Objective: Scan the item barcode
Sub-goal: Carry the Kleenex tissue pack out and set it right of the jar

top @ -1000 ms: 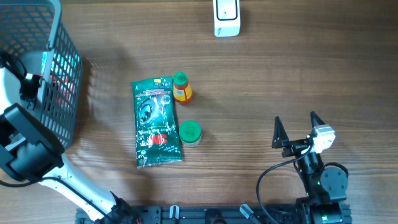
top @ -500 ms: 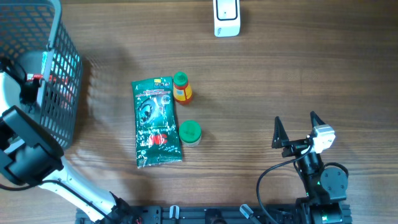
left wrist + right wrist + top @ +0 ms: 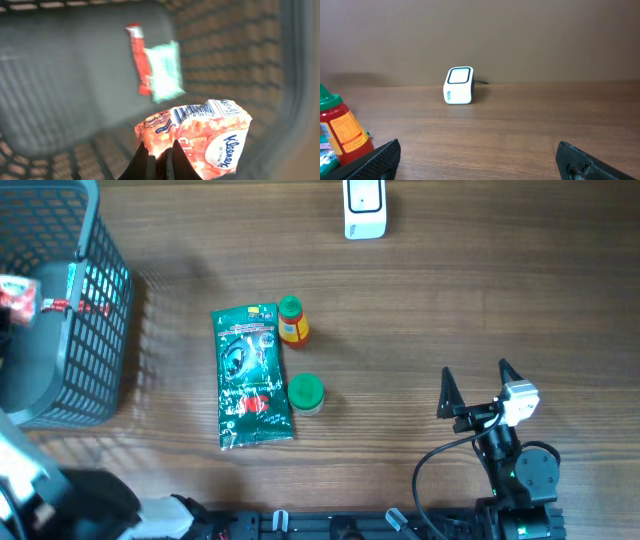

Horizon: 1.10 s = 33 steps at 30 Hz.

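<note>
"Over the basket [image 3: 100,300], what has the left gripper [image 3: 155,159] got?" asks the first observer.

"Its fingers are clenched on the edge of 1 orange tissue pack [image 3: 200,134], with the barcode facing the wrist camera," says the second. "The pack hangs above the basket's floor. It is clear of the 2 things lying down there, a red stick packet [image 3: 138,57] and a mint-green sachet [image 3: 166,70], which touch each other."

"So how far along is the scan?"

"Early, by the look of it. The pick seems done, and the carry and the scan itself are left. The scanner [image 3: 364,208] stands well apart from the basket, off to its right at the table's far edge. The pack is nowhere near its window."

"And the other arm?"

"The right gripper [image 3: 474,388] is spread wide and holds nothing. It sits far to the basket's right, at the near edge."

"What of the surface?"

"1 wooden table [image 3: 480,290], brown and grained. The largest thing on it after the basket is a green pouch [image 3: 250,380], lying flat near the basket's right side. On the pouch's far side from the basket stand an orange bottle [image 3: 293,322] with a green cap and a green-lidded jar [image 3: 305,392], both just beside the pouch's edge. Behind the table the right wrist view shows only a plain brown wall [image 3: 520,35]."
</note>
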{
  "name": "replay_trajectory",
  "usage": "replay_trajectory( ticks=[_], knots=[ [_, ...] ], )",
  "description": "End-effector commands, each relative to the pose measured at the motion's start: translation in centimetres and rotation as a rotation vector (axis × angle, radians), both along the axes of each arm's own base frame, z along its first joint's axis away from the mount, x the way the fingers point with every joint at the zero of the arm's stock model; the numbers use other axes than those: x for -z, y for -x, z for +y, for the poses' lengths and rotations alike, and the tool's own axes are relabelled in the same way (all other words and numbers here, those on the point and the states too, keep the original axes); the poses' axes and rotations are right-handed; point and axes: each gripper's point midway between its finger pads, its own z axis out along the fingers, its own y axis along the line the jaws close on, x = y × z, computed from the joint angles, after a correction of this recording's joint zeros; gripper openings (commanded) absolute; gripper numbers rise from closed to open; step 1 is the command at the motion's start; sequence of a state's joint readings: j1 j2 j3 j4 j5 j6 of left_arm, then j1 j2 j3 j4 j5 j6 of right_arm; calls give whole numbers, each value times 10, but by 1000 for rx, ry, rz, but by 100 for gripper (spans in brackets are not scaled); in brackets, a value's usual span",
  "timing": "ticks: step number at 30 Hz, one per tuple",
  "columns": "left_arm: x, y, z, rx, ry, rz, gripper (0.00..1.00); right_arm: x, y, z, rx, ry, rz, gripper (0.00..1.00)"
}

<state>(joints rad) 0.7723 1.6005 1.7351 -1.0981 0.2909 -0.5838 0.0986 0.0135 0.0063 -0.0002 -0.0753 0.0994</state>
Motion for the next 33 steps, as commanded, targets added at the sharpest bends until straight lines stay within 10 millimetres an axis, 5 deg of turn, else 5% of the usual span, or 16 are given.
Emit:
replay_trajectory(
  ticks=[1,6,11,12,22,33],
  knots=[
    [-47,-4,-56,145,37,-153,4,-2,1,3,-14,14,-13,100],
    [-79,4,-145,348,23,-195,4,-2,1,2,-14,13,-13,100],
    [-73,4,-225,570,11,-136,4,-2,1,3,-14,13,-13,100],
    [-63,3,-255,653,-13,-98,4,-2,1,2,-14,13,-13,100],
    [-27,2,-380,775,-105,-47,4,-2,1,2,-14,13,-13,100],
    [79,-2,-548,1021,-143,5,4,-2,1,3,-14,14,-13,100]
  ],
)
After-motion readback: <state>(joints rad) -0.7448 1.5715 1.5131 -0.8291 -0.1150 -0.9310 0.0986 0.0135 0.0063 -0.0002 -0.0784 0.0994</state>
